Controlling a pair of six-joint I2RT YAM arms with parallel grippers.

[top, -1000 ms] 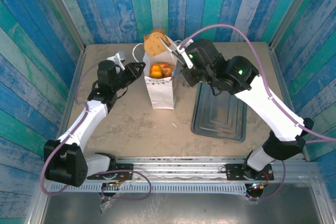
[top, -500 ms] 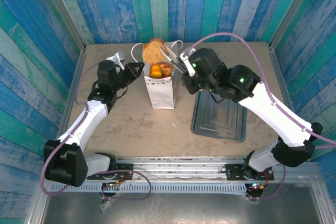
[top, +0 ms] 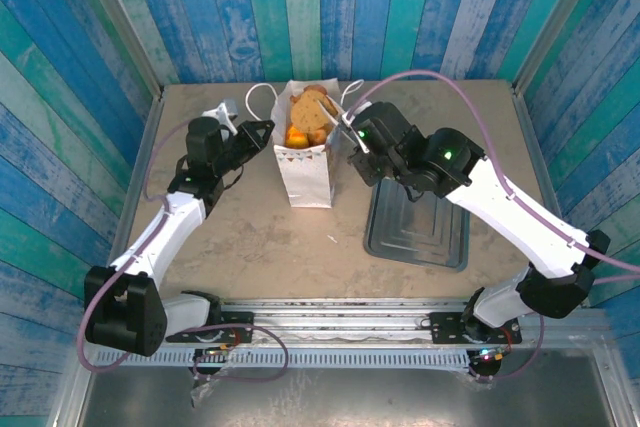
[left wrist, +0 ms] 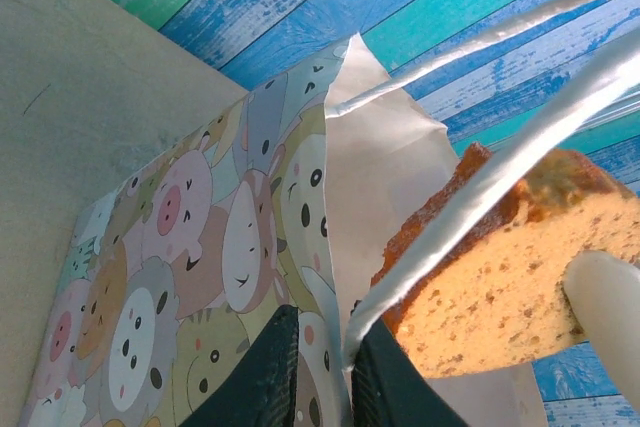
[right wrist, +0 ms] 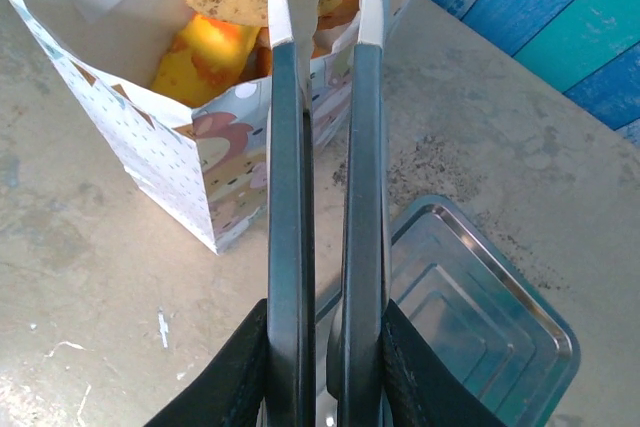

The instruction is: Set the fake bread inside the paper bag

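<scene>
The white paper bag [top: 305, 172] stands upright mid-table with its mouth open. My left gripper [top: 268, 130] pinches the bag's left wall; in the left wrist view its fingers [left wrist: 325, 337] sit on either side of the cartoon-printed paper [left wrist: 200, 227]. My right gripper [top: 365, 137] is shut on metal tongs [top: 335, 112]. The tongs [right wrist: 290, 197] clamp a brown bread slice [top: 312, 112] that sits in the bag's mouth, over orange pastries [right wrist: 200, 57] lying inside. The same slice [left wrist: 500, 297] is close up in the left wrist view.
A grey metal tray [top: 418, 217] lies flat to the right of the bag, below my right forearm. Blue plank walls close in the back and both sides. The bag's cord handles [top: 262, 97] hang out at its left and right sides.
My right arm has lowered the tongs and slice from above the bag down into its mouth. My left gripper has stayed at the bag's wall and closed a little tighter.
</scene>
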